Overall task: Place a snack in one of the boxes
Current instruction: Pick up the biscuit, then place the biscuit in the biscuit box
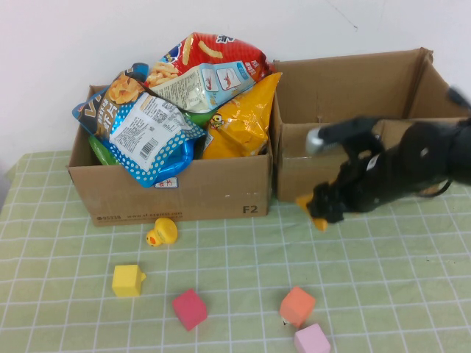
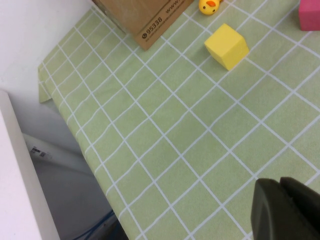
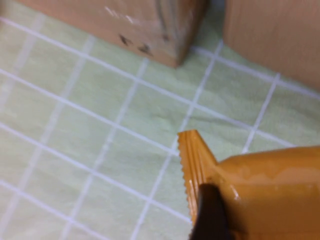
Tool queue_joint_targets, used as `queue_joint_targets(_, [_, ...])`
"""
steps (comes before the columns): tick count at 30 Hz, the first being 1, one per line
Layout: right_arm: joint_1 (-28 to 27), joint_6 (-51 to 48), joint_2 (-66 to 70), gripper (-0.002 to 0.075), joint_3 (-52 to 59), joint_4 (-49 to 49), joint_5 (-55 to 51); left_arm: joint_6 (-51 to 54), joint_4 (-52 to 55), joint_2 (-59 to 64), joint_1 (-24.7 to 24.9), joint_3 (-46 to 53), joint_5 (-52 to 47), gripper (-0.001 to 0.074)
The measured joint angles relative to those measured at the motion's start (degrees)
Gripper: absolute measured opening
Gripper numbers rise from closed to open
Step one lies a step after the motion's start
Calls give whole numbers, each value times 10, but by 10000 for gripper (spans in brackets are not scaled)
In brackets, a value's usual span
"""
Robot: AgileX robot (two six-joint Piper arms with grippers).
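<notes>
At centre right of the high view the right gripper (image 1: 326, 208) hangs just in front of the emptier right box (image 1: 346, 147), closed on an orange snack packet (image 3: 255, 192) by its crimped end, the packet clear of the green checked cloth (image 1: 235, 265). I reckon it needs lifting well above the front wall before going over, so the dangling packet doesn't catch the cardboard, then releasing inside. The left gripper (image 2: 287, 210) sits low in the lower right of its wrist view; it's shut, holding nothing.
</notes>
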State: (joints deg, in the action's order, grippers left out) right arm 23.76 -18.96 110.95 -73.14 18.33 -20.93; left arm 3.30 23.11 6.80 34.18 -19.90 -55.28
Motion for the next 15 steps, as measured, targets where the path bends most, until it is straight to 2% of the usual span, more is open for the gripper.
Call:
queue_joint_targets(5, [0, 0, -76, 450, 1, 5, -10, 0, 0, 0, 0, 0, 3, -1])
queue_joint_targets(8, [0, -15, -118, 450, 1, 6, 35, 0, 0, 0, 0, 0, 8, -1])
queue_joint_targets(15, [0, -31, -117, 450, 1, 20, 304, -3, 0, -28, 0, 0, 21, -1])
